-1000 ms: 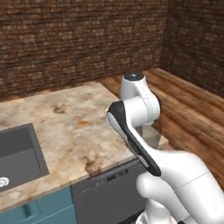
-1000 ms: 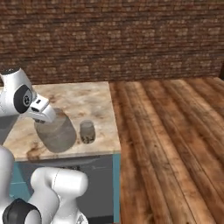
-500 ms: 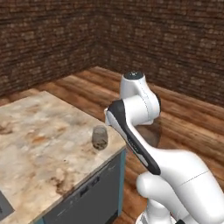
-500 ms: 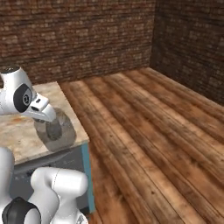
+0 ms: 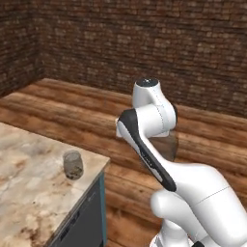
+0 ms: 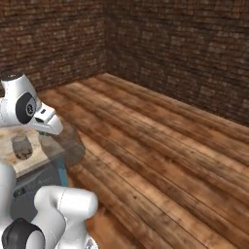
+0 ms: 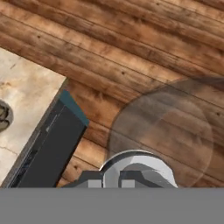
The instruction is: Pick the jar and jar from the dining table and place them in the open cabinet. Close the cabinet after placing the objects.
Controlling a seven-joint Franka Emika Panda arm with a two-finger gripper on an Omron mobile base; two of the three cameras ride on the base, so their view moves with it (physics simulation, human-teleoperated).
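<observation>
Plank floor (image 7: 144, 52) shows through wide jar (image 7: 162, 131); pincer fingertips hidden.

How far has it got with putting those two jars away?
About a quarter through. The pincer is shut on the big jar, lifted clear of the table and hanging over the wood floor. The small jar is on the table. Left: shelve both jars, then close the cabinet.
</observation>
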